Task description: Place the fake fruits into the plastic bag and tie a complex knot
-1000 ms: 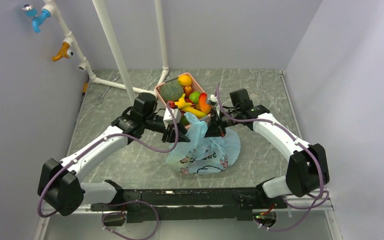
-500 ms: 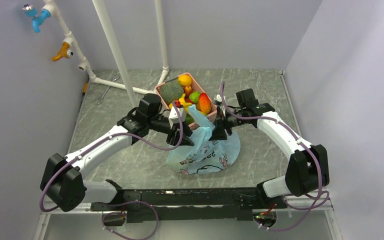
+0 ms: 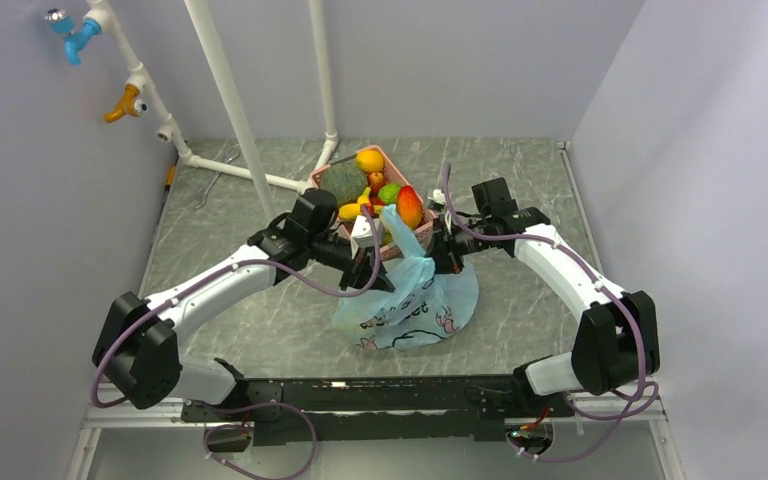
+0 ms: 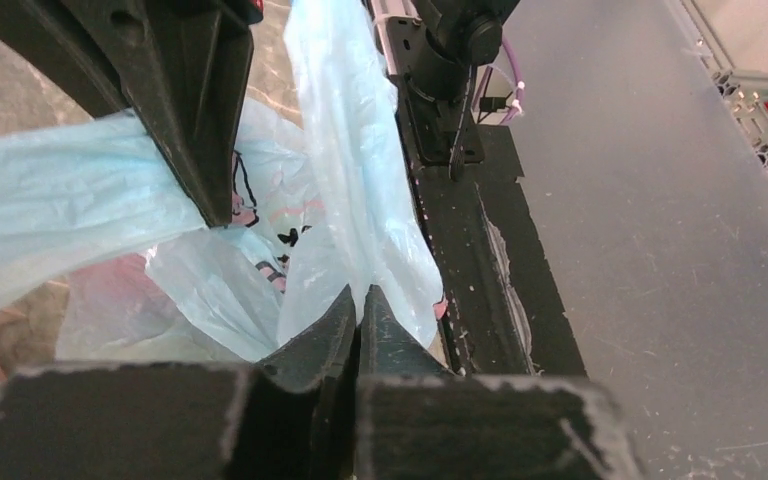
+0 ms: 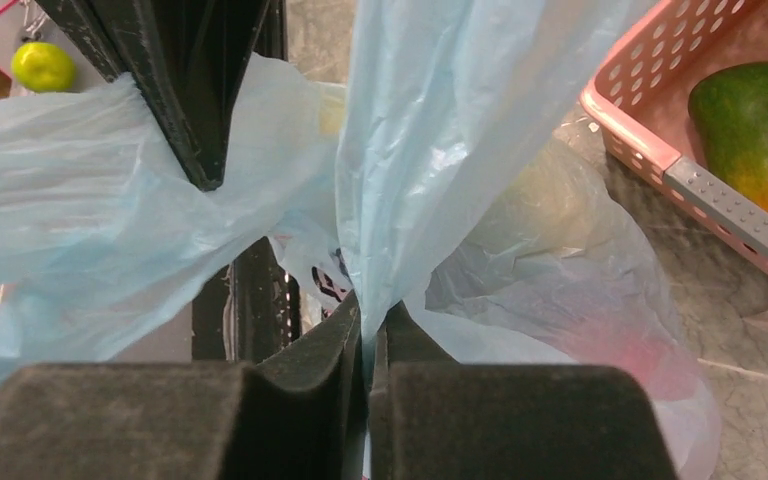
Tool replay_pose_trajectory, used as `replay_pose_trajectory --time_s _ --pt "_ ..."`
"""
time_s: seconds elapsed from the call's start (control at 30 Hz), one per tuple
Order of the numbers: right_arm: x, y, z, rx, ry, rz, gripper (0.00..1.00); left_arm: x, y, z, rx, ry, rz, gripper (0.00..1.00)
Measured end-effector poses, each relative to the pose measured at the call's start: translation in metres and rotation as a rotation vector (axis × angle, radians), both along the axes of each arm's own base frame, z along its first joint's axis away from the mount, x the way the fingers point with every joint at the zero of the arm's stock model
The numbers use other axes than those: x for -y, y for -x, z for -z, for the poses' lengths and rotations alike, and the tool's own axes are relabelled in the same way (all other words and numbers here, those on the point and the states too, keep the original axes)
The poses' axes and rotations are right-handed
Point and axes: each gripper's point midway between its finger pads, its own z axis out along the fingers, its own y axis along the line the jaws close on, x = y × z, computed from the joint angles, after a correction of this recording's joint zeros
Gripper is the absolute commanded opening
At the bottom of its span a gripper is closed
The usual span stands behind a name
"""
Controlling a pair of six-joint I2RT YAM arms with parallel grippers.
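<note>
Left pincer (image 4: 358, 300) and right pincer (image 5: 365, 310) both clamped on handle strips of the bag (image 3: 415, 310), which sits on the counter (image 3: 260, 320) just in front of the basket (image 5: 680, 40). Most fruits (image 3: 369, 160) lie in the basket; a reddish shape shows through the film. Filling unfinished, no knot.

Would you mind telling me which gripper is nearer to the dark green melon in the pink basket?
Left. The left gripper, pinching the plastic bag, sits just on the melon's near side; the right gripper holds the bag farther to the melon's right.
</note>
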Motion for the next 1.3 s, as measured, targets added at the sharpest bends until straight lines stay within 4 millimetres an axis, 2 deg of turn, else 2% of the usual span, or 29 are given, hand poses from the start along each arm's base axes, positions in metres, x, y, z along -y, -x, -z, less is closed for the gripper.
replay_pose_trajectory --time_s 0.07,0.17,0.27,0.37,0.43,0.47,0.53,0.63,0.8,1.03,1.23,1.3 --pt "0.000 0.000 -0.001 -0.003 -0.003 0.000 0.04 0.000 0.001 -0.005 -0.005 0.001 0.006 0.00" --pt "-0.001 0.001 -0.002 -0.009 -0.008 -0.001 0.19 -0.002 -0.007 -0.011 0.009 -0.002 -0.032 0.00" --pt "-0.001 0.004 -0.005 -0.019 -0.018 0.001 0.34 -0.010 -0.024 -0.010 0.039 -0.024 -0.148 0.00" --pt "-0.002 0.007 -0.010 -0.018 -0.032 0.005 0.43 -0.017 -0.042 -0.011 0.078 -0.046 -0.266 0.00" --pt "-0.004 0.008 -0.014 -0.014 -0.045 -0.002 0.56 -0.018 -0.051 -0.011 0.102 -0.053 -0.313 0.00" --pt "-0.004 0.009 -0.015 -0.018 -0.050 -0.006 0.60 -0.018 -0.053 -0.011 0.111 -0.057 -0.328 0.00" --pt "-0.006 0.010 -0.016 -0.026 -0.056 -0.009 0.68 -0.017 -0.055 -0.009 0.128 -0.065 -0.338 0.00" --pt "-0.009 0.012 -0.019 -0.032 -0.070 -0.019 0.72 -0.011 -0.048 -0.008 0.166 -0.068 -0.308 0.00" --pt "-0.016 0.013 -0.024 -0.033 -0.091 -0.035 0.75 -0.002 -0.039 -0.003 0.216 -0.073 -0.253 0.00" --pt "-0.022 0.011 -0.029 -0.023 -0.111 -0.040 0.71 0.002 -0.047 0.011 0.242 -0.121 -0.253 0.00" --pt "-0.026 0.009 -0.029 -0.019 -0.113 -0.034 0.51 0.007 -0.046 0.007 0.291 -0.137 -0.243 0.00" --pt "-0.027 0.008 -0.028 -0.020 -0.112 -0.029 0.47 0.009 -0.046 0.004 0.313 -0.134 -0.236 0.00"
